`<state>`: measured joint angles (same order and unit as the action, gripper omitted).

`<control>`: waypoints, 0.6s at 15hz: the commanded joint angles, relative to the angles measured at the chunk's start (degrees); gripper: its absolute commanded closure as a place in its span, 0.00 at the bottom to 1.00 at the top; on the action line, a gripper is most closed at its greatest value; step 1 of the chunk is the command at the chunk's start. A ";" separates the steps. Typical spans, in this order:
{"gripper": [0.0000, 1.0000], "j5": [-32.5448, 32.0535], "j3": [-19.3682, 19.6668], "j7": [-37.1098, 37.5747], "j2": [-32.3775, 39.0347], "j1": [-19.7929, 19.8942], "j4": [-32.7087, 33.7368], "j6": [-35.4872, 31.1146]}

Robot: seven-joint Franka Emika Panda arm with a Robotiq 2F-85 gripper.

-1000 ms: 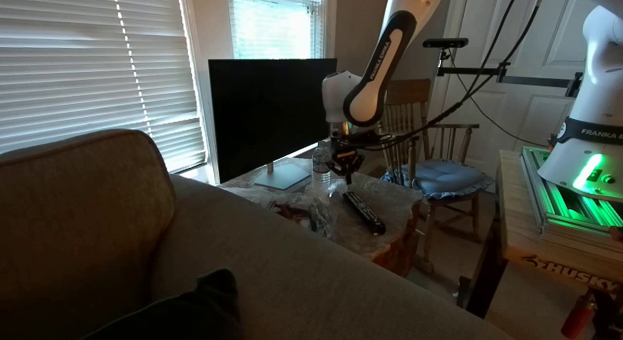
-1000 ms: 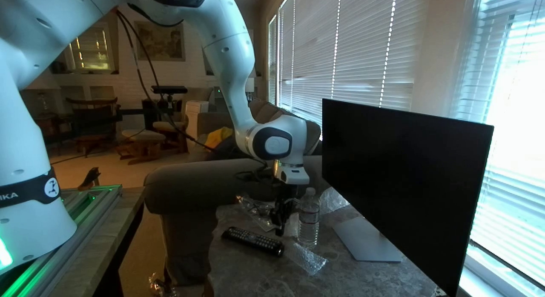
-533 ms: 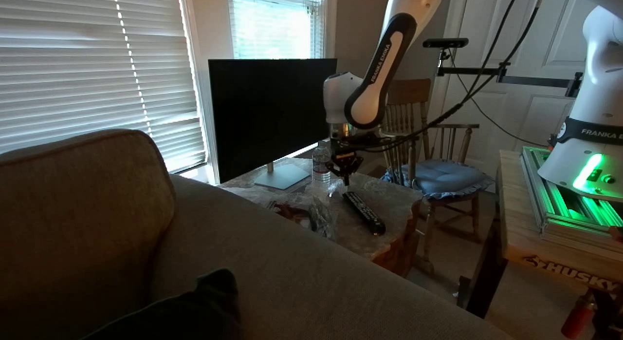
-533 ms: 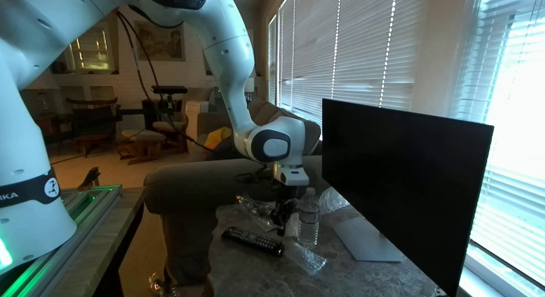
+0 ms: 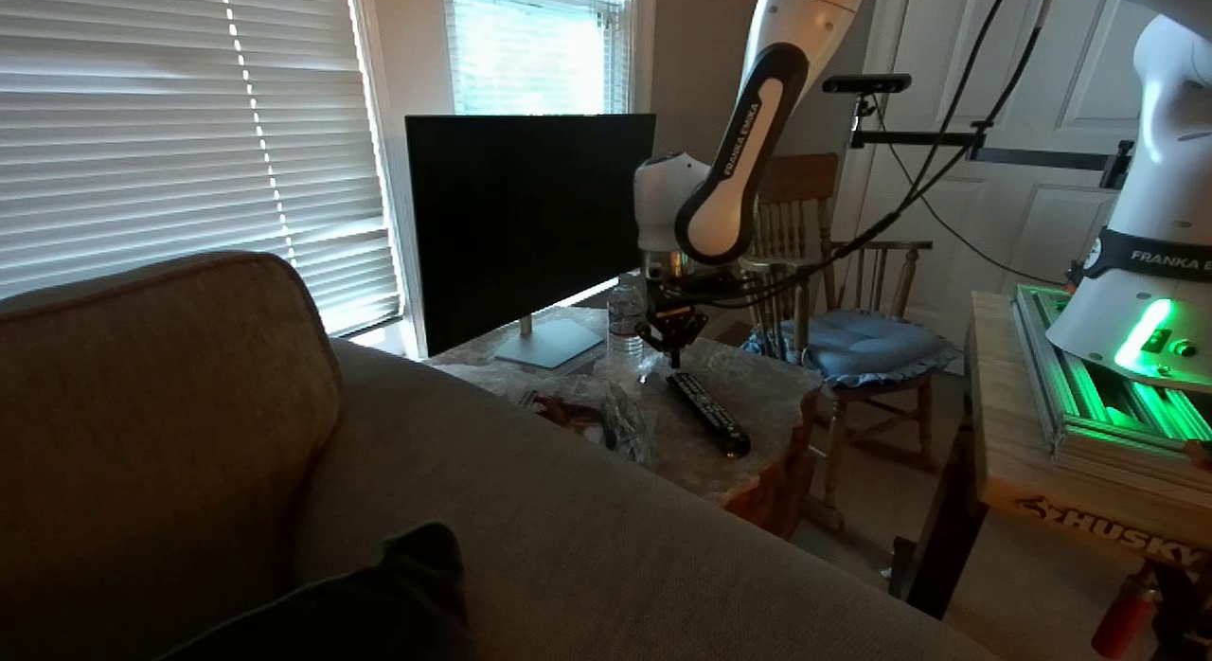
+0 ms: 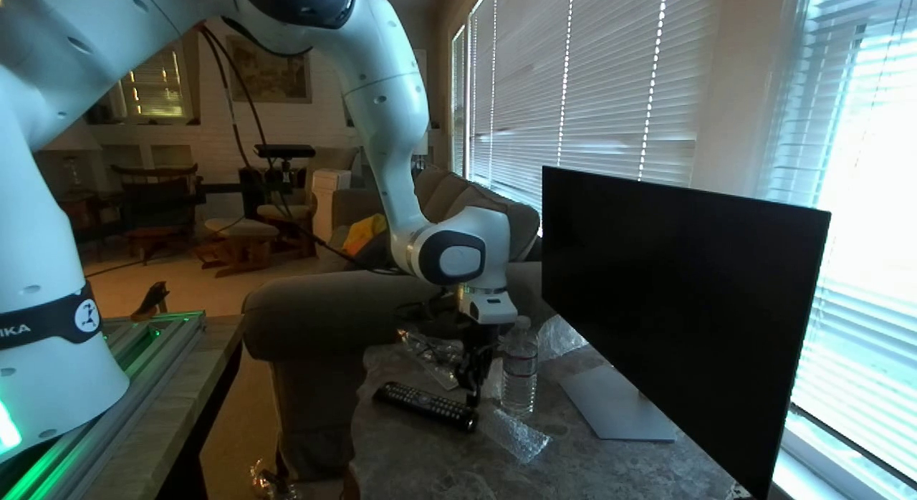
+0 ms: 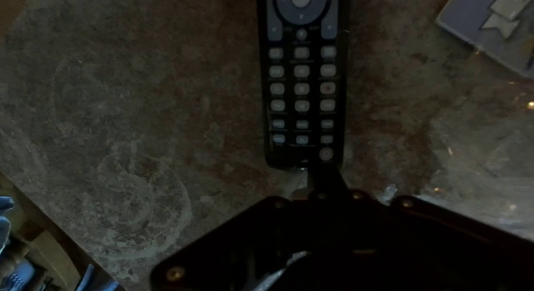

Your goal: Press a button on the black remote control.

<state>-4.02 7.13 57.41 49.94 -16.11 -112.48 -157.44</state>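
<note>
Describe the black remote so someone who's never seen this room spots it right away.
Start at the big black monitor standing on the mottled tabletop. On that same tabletop, the black remote lies flat. Unlike the clear bottle and crinkled plastic nearby, it is a slim dark bar with rows of small pale buttons.

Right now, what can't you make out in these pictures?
Slim black remote control: far end cut off by wrist view's top edge.
Lettering on its small pale buttons: too small and dim, wrist view.
Contact with the black jointed gripper: hidden beneath it in the wrist view, too small in both exterior views.
Flat grey-blue item with pale shapes: cut off by wrist view's right edge.
</note>
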 commanded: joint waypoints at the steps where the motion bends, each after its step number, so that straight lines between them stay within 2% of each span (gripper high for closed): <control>1: 1.00 1.60 0.80 -1.28 1.05 -1.19 -0.28 -2.18; 9: 1.00 1.84 0.65 -1.78 1.92 -1.01 -0.08 -3.74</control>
<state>-4.02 7.22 57.40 51.09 -16.24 -112.48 -159.06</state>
